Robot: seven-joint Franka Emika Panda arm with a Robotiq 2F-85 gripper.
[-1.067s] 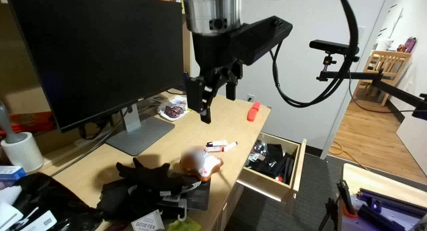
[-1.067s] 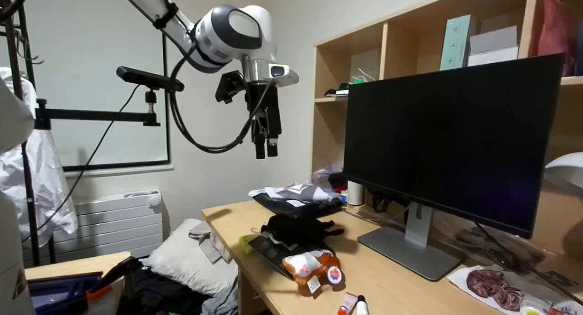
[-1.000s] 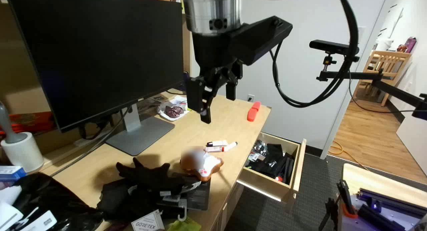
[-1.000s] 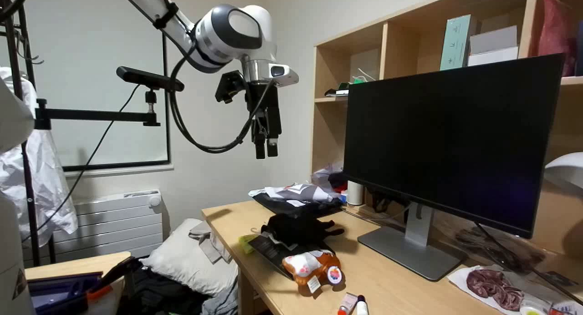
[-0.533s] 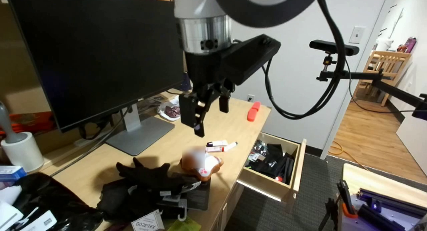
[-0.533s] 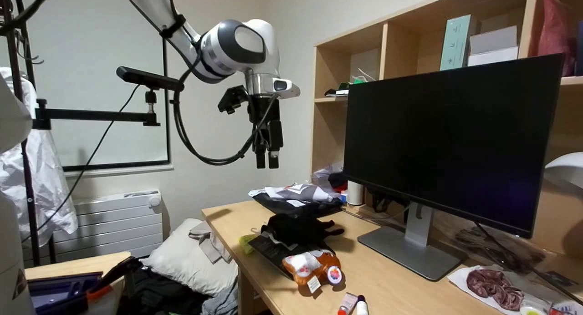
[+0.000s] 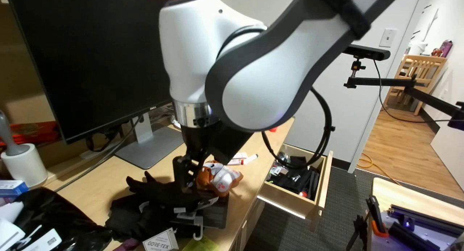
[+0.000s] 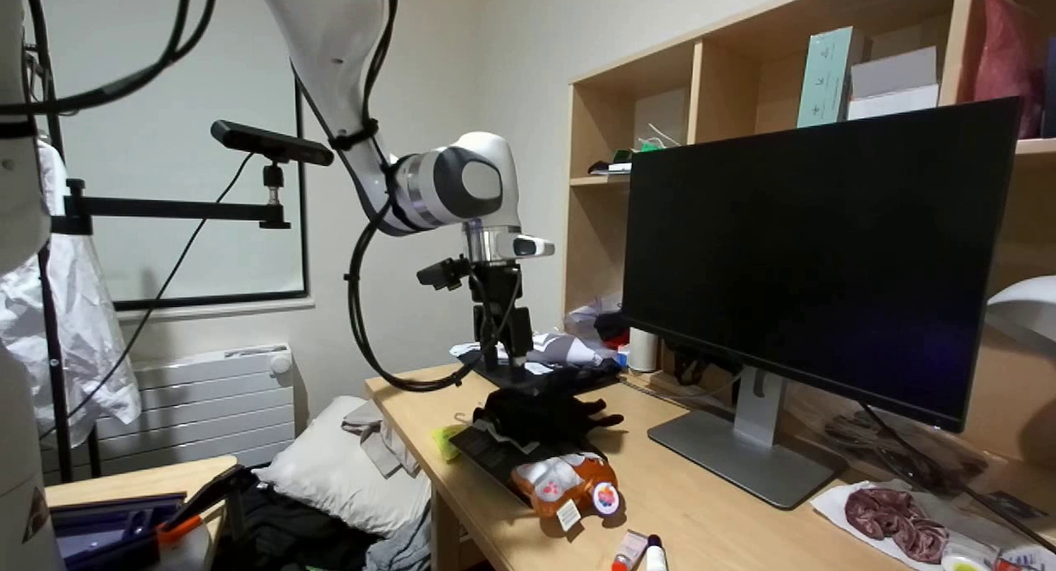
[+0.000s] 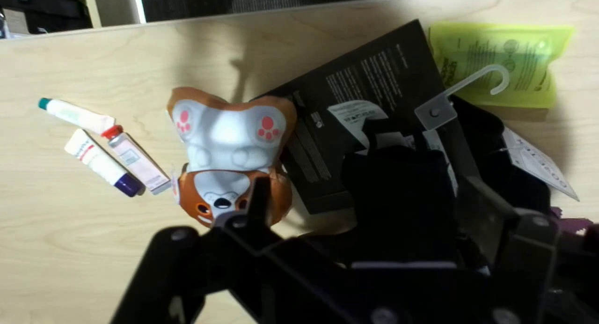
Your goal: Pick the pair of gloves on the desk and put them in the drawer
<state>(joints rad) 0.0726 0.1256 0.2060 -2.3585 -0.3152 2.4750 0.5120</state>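
Note:
The black gloves [image 7: 156, 194] lie in a dark heap on the desk [image 7: 90, 178], with tags and a plastic hook; they also show in an exterior view [image 8: 536, 414] and in the wrist view [image 9: 402, 188]. My gripper [image 7: 188, 182] points down just above them, and it shows higher over the desk in an exterior view [image 8: 505, 361]. In the wrist view my gripper [image 9: 367, 197] is open, its fingers on either side of the dark glove fabric. Contact cannot be told. The open drawer [image 7: 324, 182] holds several dark items; its edge shows in the wrist view [image 9: 114, 5].
A brown and white plush dog [image 9: 224, 141] lies against a dark package [image 9: 360, 71] beside the gloves. Several small tubes [image 9: 135, 160] lie near it. The monitor [image 8: 817, 266] stands behind. A yellow packet [image 9: 500, 62] lies near the desk edge, and a black plastic bag [image 7: 54, 218] beside the gloves.
My arm has come down a long way and toward the gloves, from high above the desk to just over them. The gloves, toy and drawer have not moved.

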